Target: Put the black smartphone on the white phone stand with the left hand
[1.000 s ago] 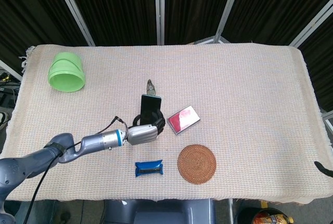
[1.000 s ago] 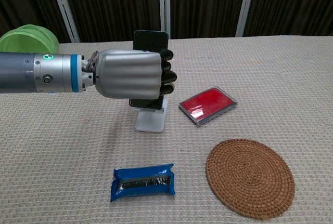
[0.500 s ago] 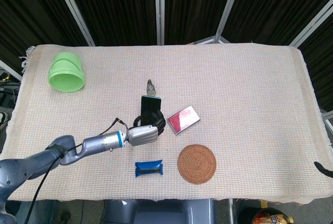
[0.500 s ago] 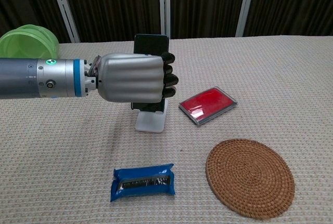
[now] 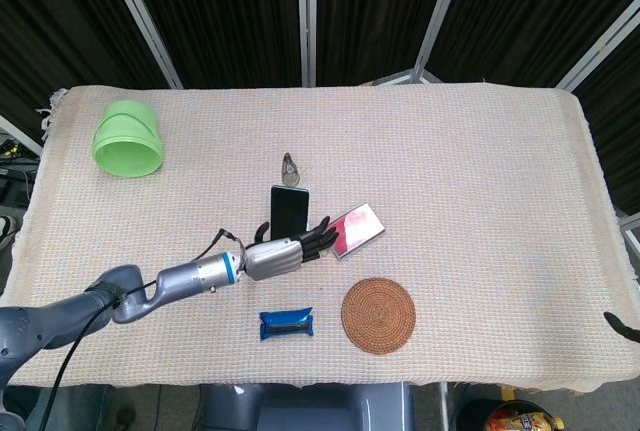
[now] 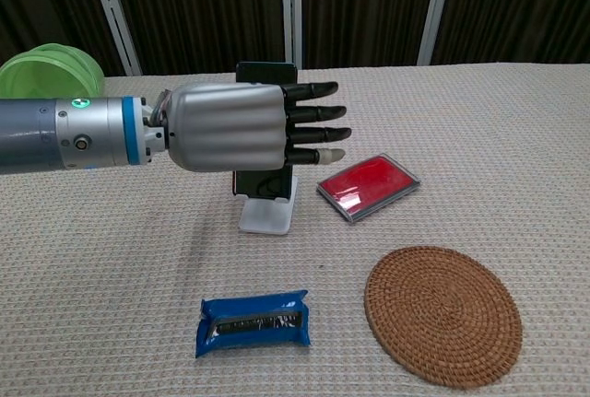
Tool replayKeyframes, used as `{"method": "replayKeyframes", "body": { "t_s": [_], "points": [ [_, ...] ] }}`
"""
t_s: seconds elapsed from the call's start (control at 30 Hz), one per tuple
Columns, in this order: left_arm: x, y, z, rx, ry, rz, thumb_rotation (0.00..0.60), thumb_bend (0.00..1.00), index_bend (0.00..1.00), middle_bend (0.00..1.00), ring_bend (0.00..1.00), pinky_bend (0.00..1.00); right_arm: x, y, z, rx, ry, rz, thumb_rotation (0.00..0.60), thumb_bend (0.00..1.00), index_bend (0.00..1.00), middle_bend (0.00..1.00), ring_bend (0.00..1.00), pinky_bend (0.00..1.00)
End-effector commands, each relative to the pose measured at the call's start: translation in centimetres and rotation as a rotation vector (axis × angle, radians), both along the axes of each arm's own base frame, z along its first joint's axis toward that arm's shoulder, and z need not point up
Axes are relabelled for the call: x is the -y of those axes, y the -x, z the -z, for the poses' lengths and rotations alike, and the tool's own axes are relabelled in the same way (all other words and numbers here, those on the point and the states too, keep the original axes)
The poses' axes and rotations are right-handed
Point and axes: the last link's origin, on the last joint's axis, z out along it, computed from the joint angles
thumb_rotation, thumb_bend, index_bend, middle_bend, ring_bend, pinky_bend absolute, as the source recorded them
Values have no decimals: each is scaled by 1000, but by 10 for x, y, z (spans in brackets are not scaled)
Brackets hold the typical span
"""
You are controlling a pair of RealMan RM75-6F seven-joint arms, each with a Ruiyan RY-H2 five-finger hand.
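The black smartphone [image 5: 289,208] [image 6: 265,181] stands upright on the white phone stand [image 6: 268,215], near the middle of the table. My left hand [image 5: 283,254] [image 6: 241,127] hovers in front of the phone with its fingers [image 6: 312,125] stretched straight out to the right, holding nothing. In the chest view the back of the hand hides most of the phone; only its top edge and lower part show. The stand's base shows below the hand. My right hand is outside the chest view; only a black fingertip shows at the right edge of the head view.
A red case [image 5: 353,229] [image 6: 368,185] lies just right of the stand. A round woven coaster [image 5: 378,315] [image 6: 442,313] and a blue wrapped bar [image 5: 286,323] [image 6: 252,322] sit nearer the front edge. A green bowl [image 5: 128,138] lies far left; a small object [image 5: 290,166] sits behind the phone.
My left hand's fingers, curled around the phone before, have opened and straightened. The phone stays standing on the stand.
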Motion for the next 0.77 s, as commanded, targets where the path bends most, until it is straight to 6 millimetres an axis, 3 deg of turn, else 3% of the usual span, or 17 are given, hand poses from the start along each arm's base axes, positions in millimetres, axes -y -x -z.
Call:
{"method": "replayKeyframes", "body": {
  "t_s": [0.03,0.17,0.27,0.5,0.77],
  "points": [
    [1,0,-24,148,-12,-76,600,0,0,0,0,11,-2,-2,-1,8,1,-9,600,0,0,0,0,0],
    [-1,10,-61,356,-53,-222,600,0,0,0,0,0,-5,-5,-2,14,-3,-32,600,0,0,0,0,0],
    [8,31,-92,584,-68,-437,600,0,0,0,0,0,-6,-5,-3,22,-5,-40,600,0,0,0,0,0],
    [60,96,-145,973,-75,-832,600,0,0,0,0,0,-4,-6,-1,18,-19,-64,600,0,0,0,0,0],
    [129,149,-177,1135,-100,-1129,600,0,0,0,0,0,-5,-7,2,16,-22,-65,600,0,0,0,0,0]
  ]
}}
